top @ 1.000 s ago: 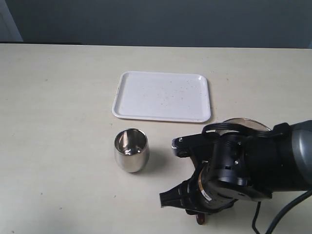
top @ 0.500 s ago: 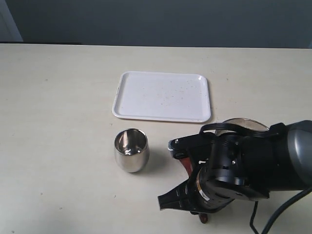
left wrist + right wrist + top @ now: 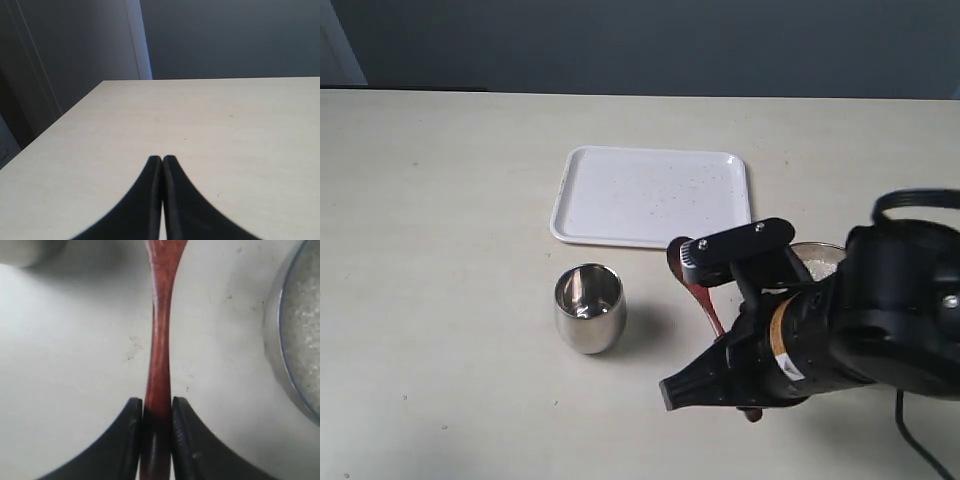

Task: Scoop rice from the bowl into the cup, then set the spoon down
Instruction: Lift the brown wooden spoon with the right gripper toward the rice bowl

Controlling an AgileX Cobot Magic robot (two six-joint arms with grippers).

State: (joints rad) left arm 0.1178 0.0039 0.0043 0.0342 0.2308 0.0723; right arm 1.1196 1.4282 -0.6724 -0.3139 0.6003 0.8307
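Grip at right hand (image 3: 157,407): both fingers pressed flat against the sides of the spoon (image 3: 160,340) handle, close to its end, no gap showing. Handle running straight out from between the fingers and widening toward the head at the frame edge.

Exterior view: spoon tilted, head uppermost, handle end low beneath the right arm. Head positioned between cup and bowl, near the closer edge of the tray. Contents of the head: cannot tell.

Just beside the handle on one side: bowl (image 3: 272,330), wall and thin rim visible from the right wrist, rice (image 3: 305,330) inside, off-white and granular. Mostly hidden behind the right arm in exterior view.

On the other side of the spoon: cup (image 3: 588,308), upright on worktop (image 3: 440,250), apart from the spoon head. Interior mirror-bright; contents not discernible.

Beyond cup and bowl: white tray (image 3: 620,210), flat on worktop, faintly speckled.

Left hand (image 3: 162,161): fingers shut tip against tip, holding nothing, well above pale worktop near a corner edge.
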